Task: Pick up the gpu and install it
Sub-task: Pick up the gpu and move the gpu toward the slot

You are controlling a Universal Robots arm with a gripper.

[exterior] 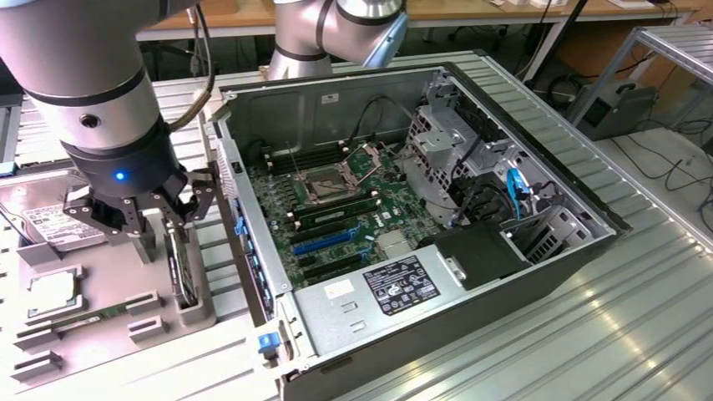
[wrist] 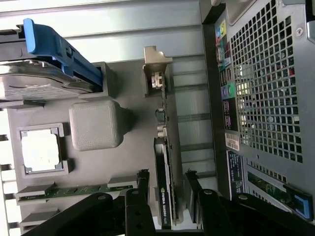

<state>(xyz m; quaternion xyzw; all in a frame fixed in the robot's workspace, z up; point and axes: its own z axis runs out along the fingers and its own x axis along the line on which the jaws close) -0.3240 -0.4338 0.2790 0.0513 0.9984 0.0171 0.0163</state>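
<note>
Plainly, the exterior view puts the work at the pick-up step: the gripper (exterior: 156,238) hangs low over the grey parts tray (exterior: 112,276) on that view's left. It sits just above the gpu (exterior: 180,267), which stands on edge in its holder block (exterior: 195,313) beside the open computer case (exterior: 535,276). Nothing is lifted yet, and the card is well apart from the motherboard (exterior: 334,209), whose blue expansion slots (exterior: 323,242) look unfilled. The hard drive (exterior: 39,221), the processor (exterior: 50,292) and the memory stick (exterior: 83,317) lie in their own tray pockets, away from the fingers. In the wrist view the gripper (wrist: 166,173) is partly open and has hold of nothing. One black finger stands on each side of the gpu (wrist: 162,162), with a gap showing on both flanks. By my reading, a sound grasp calls for the fingers to close squarely on the two flat faces, centred so the thin board does not tilt or bind in the holder. The card shows as a narrow dark edge with a green-lettered label near the fingers. Small connectors sit further along it, and a pale metal bracket (wrist: 156,61) folds over the far end, near the perforated wall of the case (wrist: 266,83).
</note>
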